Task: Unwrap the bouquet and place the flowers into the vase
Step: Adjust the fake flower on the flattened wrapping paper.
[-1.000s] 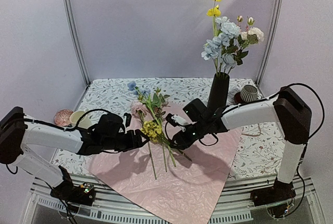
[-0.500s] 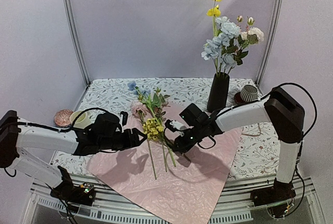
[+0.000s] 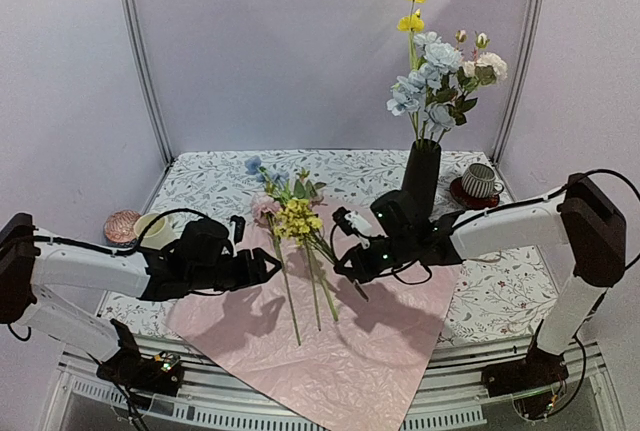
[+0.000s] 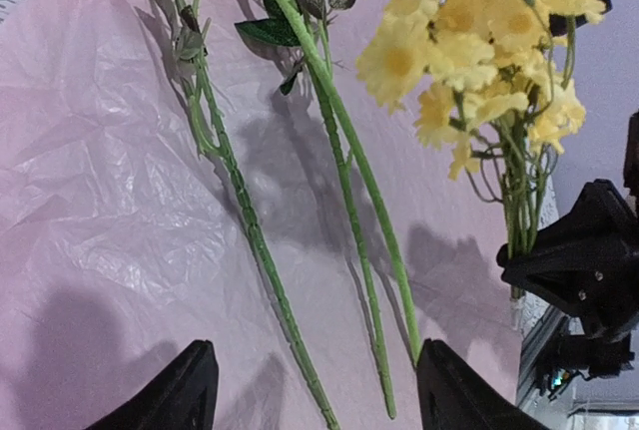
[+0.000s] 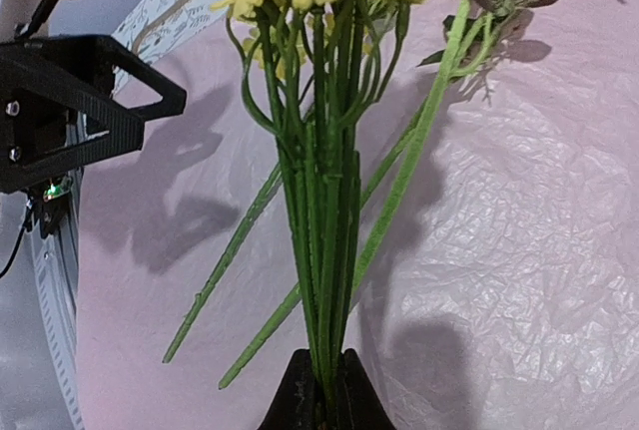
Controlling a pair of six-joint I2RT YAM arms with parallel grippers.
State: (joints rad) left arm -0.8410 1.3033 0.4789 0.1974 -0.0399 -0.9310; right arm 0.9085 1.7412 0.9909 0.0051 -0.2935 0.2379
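The bouquet lies undone, its crinkled pink wrapping paper (image 3: 370, 341) spread flat on the table. On the paper rest loose green-stemmed flowers (image 3: 285, 281), pink and pale blue. My right gripper (image 3: 345, 266) (image 5: 321, 395) is shut on the stems of a yellow flower bunch (image 3: 297, 219) (image 5: 319, 211), held tilted above the paper. My left gripper (image 3: 272, 266) (image 4: 315, 390) hovers open over the lying stems (image 4: 349, 166), touching none. The black vase (image 3: 420, 179) stands at the back right with blue, yellow and cream flowers (image 3: 435, 71) in it.
A ribbed cup on a red saucer (image 3: 478, 181) sits right of the vase. A pink saucer (image 3: 122, 224) and a cream cup (image 3: 150, 226) sit at the table's left edge. The paper overhangs the near edge.
My right gripper has shut on the yellow bunch and lifted it off the paper. The left arm has hardly moved.
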